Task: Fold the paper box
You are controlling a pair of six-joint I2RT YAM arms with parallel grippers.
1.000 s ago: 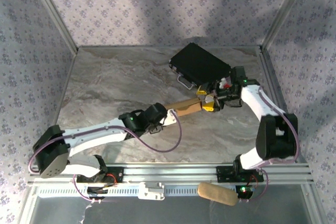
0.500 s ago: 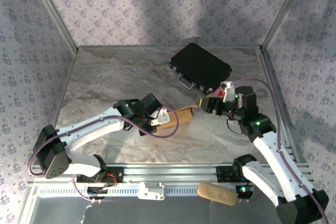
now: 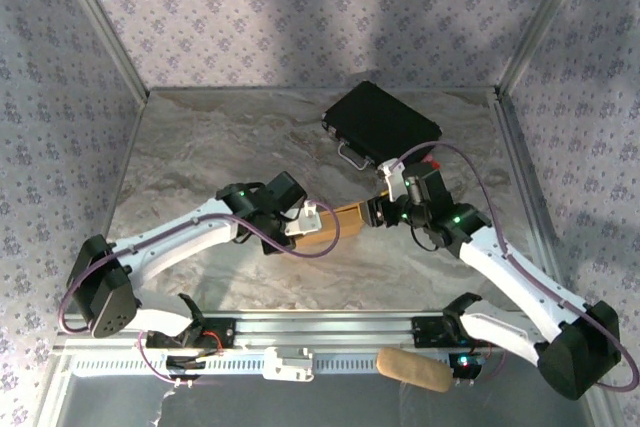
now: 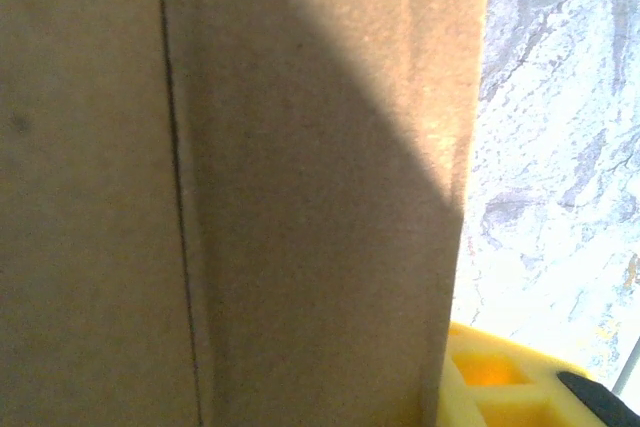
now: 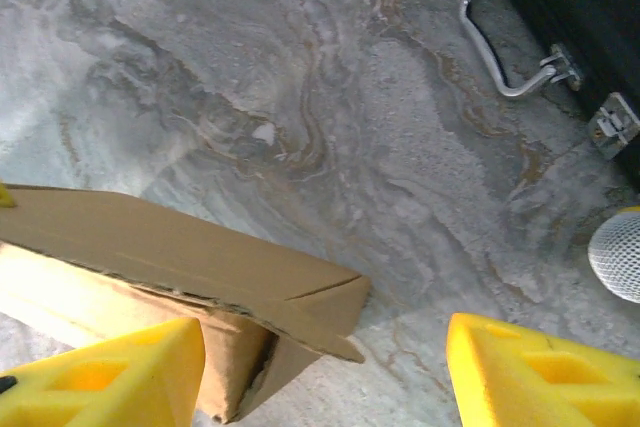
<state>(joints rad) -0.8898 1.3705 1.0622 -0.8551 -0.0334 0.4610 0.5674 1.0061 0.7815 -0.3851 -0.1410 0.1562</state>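
Observation:
The paper box (image 3: 342, 222) is a tan cardboard piece, partly folded, lying across the middle of the marbled table. My left gripper (image 3: 308, 219) is shut on its left end. In the left wrist view the cardboard (image 4: 300, 197) stands close up against the lens, with one yellow finger (image 4: 505, 387) at its right edge. My right gripper (image 3: 385, 209) stands open at the box's right end. In the right wrist view its gripper (image 5: 320, 377) has yellow fingers wide apart, and the box's folded corner (image 5: 250, 282) lies by the left finger (image 5: 100, 377).
A black case (image 3: 382, 125) with a metal handle lies at the back right; it also appears in the right wrist view (image 5: 590, 7), close beyond the right gripper. A tan roll (image 3: 413, 369) rests on the front rail. Patterned walls enclose the table.
The left gripper pulled the box toward the left and the near side. The right arm swung round from beside the black case, bringing its gripper to the box's right end, jaws slightly narrower.

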